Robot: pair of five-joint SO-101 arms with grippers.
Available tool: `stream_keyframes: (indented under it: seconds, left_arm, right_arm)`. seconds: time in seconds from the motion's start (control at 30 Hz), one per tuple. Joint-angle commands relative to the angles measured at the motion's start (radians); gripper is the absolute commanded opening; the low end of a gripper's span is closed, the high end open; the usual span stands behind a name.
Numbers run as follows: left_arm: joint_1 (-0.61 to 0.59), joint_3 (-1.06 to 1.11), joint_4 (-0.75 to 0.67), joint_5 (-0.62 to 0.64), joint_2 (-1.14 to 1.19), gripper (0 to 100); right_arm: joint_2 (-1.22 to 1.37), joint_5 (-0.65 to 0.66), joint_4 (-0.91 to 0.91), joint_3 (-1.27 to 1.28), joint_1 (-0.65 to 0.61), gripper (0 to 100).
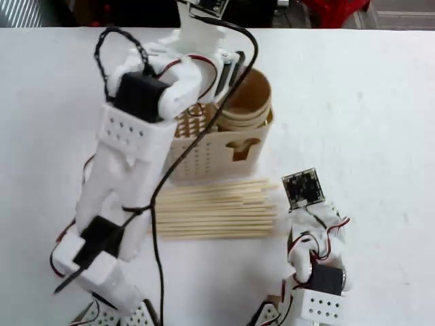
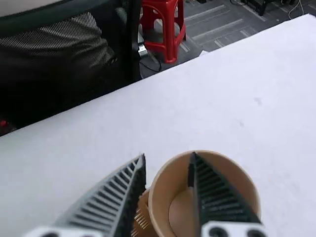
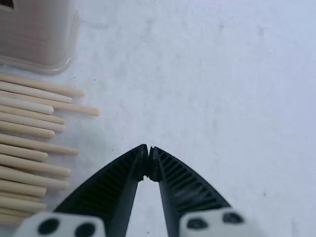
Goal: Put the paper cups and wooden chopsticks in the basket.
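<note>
A beige perforated basket [image 1: 211,153] stands mid-table with stacked brown paper cups [image 1: 248,102] inside its right end. My left gripper [image 1: 230,76] hangs over those cups. In the left wrist view it [image 2: 167,156] is open, one finger [image 2: 118,197] outside the top cup [image 2: 173,207] and the other finger [image 2: 212,197] inside it, the rim between them. A bundle of wooden chopsticks [image 1: 214,207] lies flat in front of the basket. My right gripper [image 3: 148,160] is shut and holds nothing, low over bare table just right of the chopstick ends [image 3: 29,148].
The white table [image 1: 367,115] has free room to the right and left of the basket. The right arm [image 1: 316,272] sits at the near edge. The basket's corner [image 3: 39,34] is near the right gripper. A red stool [image 2: 163,24] stands beyond the table's far edge.
</note>
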Motion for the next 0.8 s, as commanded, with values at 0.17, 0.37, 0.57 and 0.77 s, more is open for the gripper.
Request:
stream_keyframes:
  seconds: [0.17, 0.37, 0.57, 0.77]
  left_arm:
    - [-0.024, -0.032, 0.057, 0.009, 0.171, 16]
    - [-0.024, -0.043, 0.063, 0.009, 0.309, 16]
    - [-0.024, -0.140, 0.089, 0.009, 0.294, 16]
    - [-0.024, -0.399, 0.250, 0.009, 0.232, 16]
  right_arm:
    - [0.010, 0.008, -0.016, 0.008, -0.005, 1.7]
    - [0.010, 0.008, -0.016, 0.008, -0.005, 1.7]
    - [0.010, 0.008, -0.016, 0.008, -0.005, 1.7]
    - [0.010, 0.008, -0.016, 0.008, -0.005, 1.7]
